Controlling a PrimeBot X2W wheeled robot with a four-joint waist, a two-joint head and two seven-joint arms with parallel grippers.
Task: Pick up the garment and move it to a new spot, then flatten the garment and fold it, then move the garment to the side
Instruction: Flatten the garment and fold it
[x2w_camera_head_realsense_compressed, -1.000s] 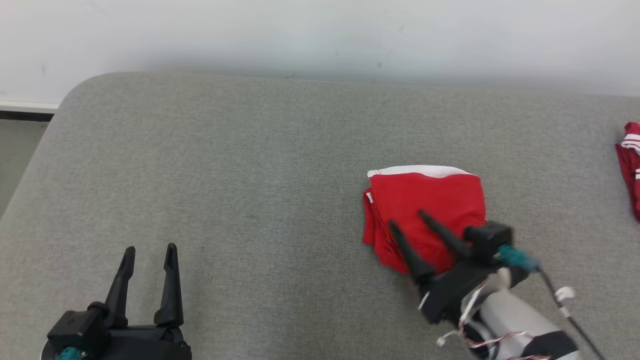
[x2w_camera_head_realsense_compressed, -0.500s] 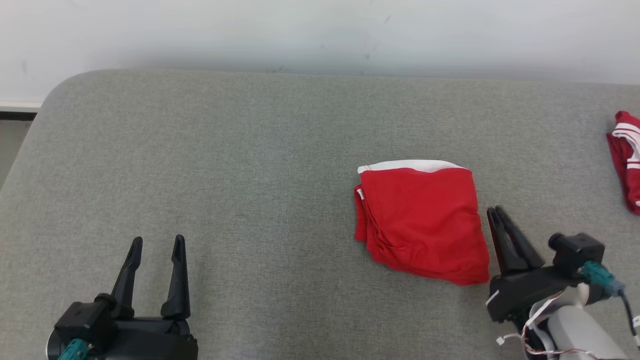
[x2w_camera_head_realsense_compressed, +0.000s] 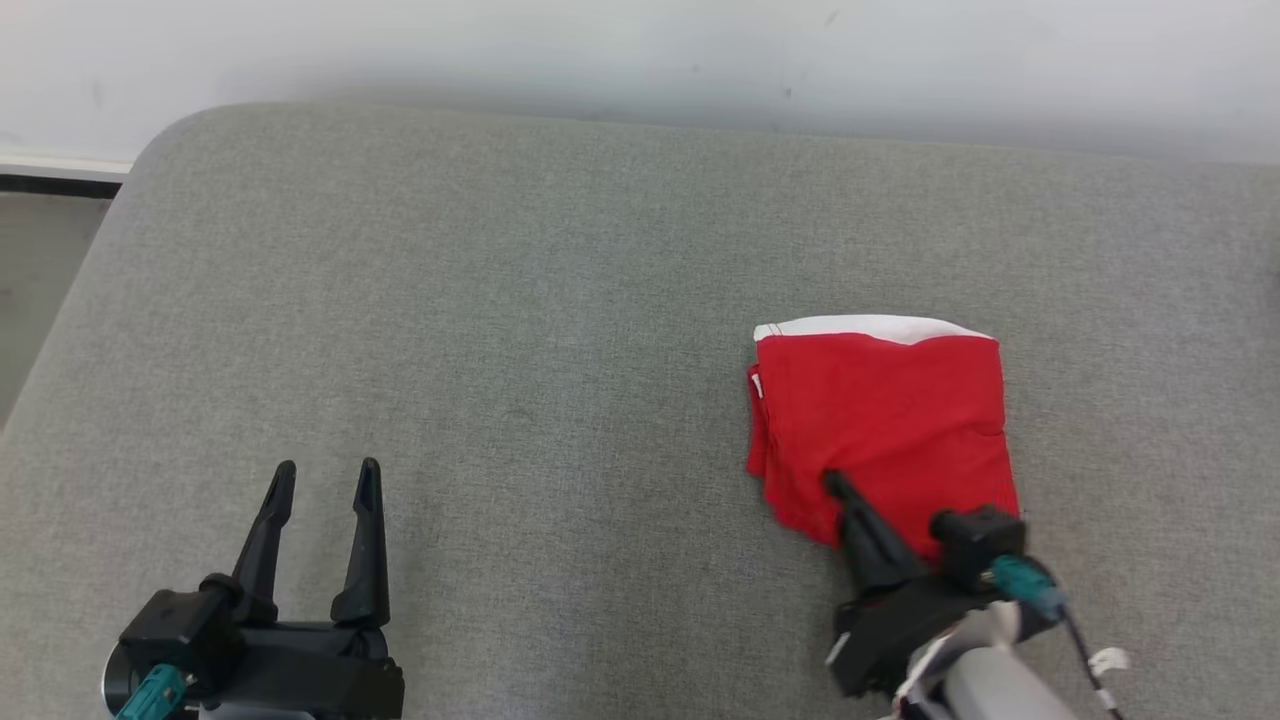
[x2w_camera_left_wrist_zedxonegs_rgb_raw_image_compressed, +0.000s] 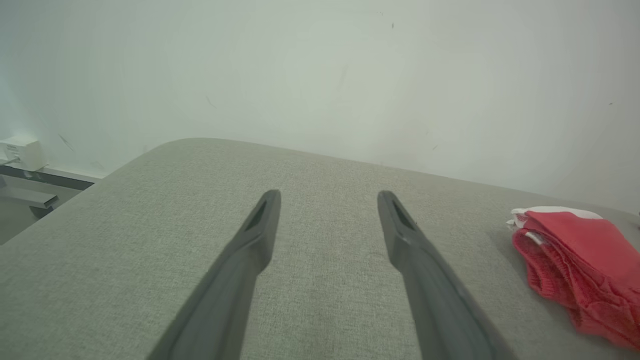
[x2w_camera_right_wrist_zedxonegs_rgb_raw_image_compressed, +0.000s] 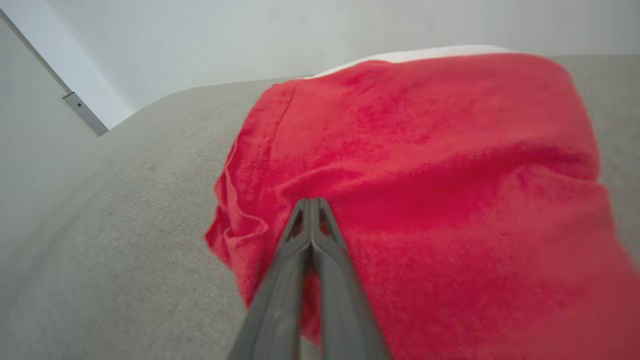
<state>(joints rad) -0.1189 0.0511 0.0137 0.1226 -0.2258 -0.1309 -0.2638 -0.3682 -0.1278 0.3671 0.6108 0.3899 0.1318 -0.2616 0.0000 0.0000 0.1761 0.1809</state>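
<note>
The garment is red with a white band along its far edge and lies folded into a rough square on the right half of the grey cushioned surface. My right gripper is shut, its joined tips resting over the garment's near left corner. In the right wrist view the closed fingertips lie against the red cloth with no fabric seen between them. At the lower left, far from the garment, my left gripper stands open and holds nothing. The left wrist view has the garment off to the right of the open gripper.
The grey surface ends in a rounded corner at the far left, with floor beyond it. A white wall runs along the back edge. A small white box sits by the wall beyond the left edge.
My right gripper was open over the garment, swung out to the garment's right, then came back onto its near left corner and shut. The head camera shifted. The left gripper stayed open.
</note>
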